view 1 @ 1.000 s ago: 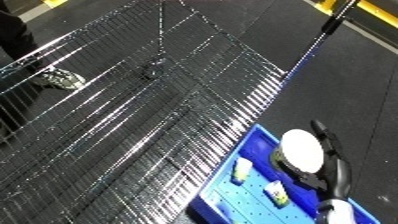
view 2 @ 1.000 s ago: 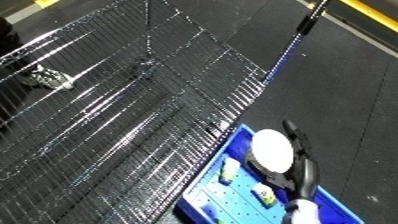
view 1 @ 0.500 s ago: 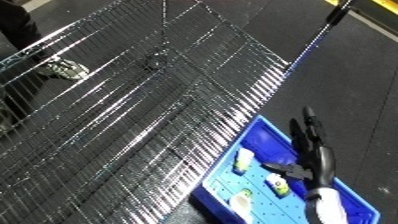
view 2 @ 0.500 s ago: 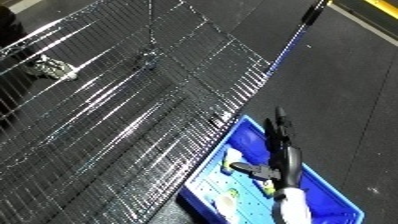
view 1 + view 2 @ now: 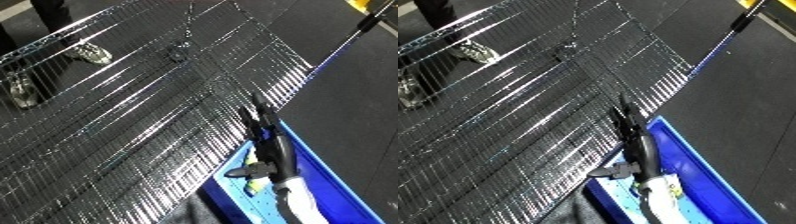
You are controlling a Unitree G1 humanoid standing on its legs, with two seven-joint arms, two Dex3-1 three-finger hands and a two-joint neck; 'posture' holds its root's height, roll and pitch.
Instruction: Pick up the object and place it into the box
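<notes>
One hand (image 5: 266, 145), the right, hovers with straight fingers holding nothing above the blue bin (image 5: 324, 172), pointing up and slightly left along the edge of the wire rack (image 5: 133, 125).

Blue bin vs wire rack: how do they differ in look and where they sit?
The blue bin is solid-walled and bright blue; the wire rack is open silver mesh. The bin is smaller, at lower right; the rack spans most of the view. The right hand reaches out over the bin toward the rack, fingers straight.
</notes>
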